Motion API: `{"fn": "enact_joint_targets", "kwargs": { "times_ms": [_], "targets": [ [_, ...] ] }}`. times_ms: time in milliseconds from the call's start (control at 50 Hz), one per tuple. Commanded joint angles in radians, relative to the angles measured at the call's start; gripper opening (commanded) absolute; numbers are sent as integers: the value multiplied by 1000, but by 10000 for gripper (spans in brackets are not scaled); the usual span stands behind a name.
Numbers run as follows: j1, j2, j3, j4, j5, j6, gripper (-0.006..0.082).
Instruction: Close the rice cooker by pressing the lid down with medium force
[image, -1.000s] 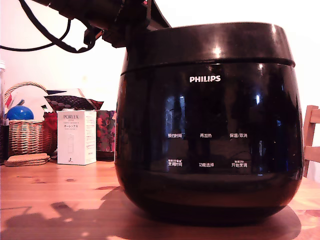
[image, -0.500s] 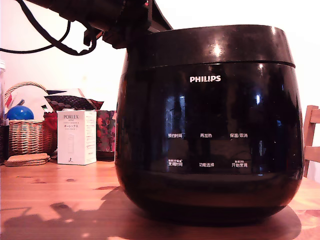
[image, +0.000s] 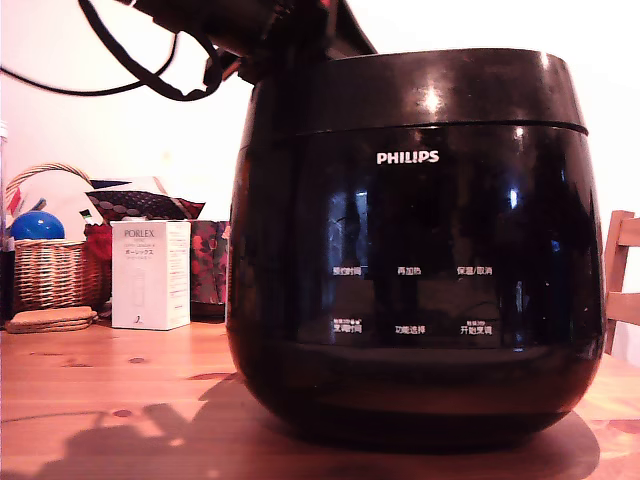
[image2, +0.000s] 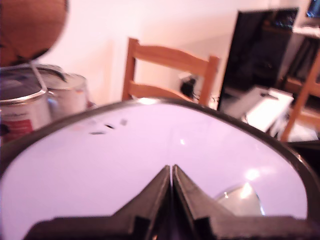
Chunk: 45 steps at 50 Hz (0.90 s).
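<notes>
A: Rice cooker (image: 415, 250), nearest thing on the wooden table (image: 110, 400). Glossy black, rounded, white PHILIPS logo, two rows of white button labels on the front. The lid (image: 440, 88) sits down on the body with only a thin seam showing.

B: Behind the cooker?

A: At its side toward the exterior view's left: a white PORLEX box (image: 150, 275), then a wicker basket (image: 50, 270) holding a blue ball (image: 38, 225).

B: Arm?

A: Dark arm (image: 250, 25) with a looping cable, above the cooker's left upper edge. In the wrist view the fingers (image2: 171, 172) are pressed together over the lid's bright top.
</notes>
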Motion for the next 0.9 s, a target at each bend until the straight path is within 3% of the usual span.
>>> {"fn": "enact_joint_targets", "kwargs": {
  "times_ms": [0,480,620,880],
  "targets": [
    [7,16,24,-12,-15,45,-24],
    [166,-151,77,-103,-166,177,-24],
    [235,-211,77,-143,-239,259,-24],
    [383,-314,77,-255,-341,285,-24]
  ]
}}
